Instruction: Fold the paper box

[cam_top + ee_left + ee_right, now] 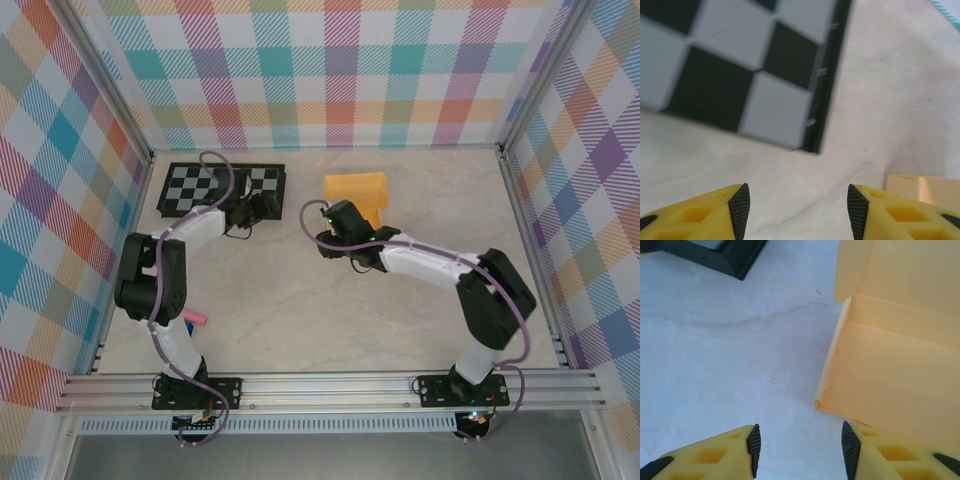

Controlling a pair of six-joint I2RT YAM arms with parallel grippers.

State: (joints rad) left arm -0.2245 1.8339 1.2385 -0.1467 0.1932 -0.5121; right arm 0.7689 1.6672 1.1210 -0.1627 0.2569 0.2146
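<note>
The pale stone-patterned table [330,300] carries two flat things toward its far side: a black-and-grey checkerboard [195,190] at the far left and, well apart from it to the right, the paper box [357,190], which lies near the middle of the far edge. From the right wrist view the box looks part-made, not finished. Its floor lies flat on the table, a low side wall stands up along its left edge, and a taller panel rises behind a crease at the back, so the top is wide open and the inside is bare. I judge that the base and at least one wall are formed, while closing the lid and tucking any tabs are left to do; the far and right sides are too hidden to say how they stand. The right pincer [800,445] hangs just beside the box's near left corner, its jaws about half apart with only bare table between them, gripping nothing. The left pincer [797,202] sits over the table by the checkerboard's right edge, likewise parted and empty. A small pink thing [195,318] lies near the left arm's base, away from the work.
</note>
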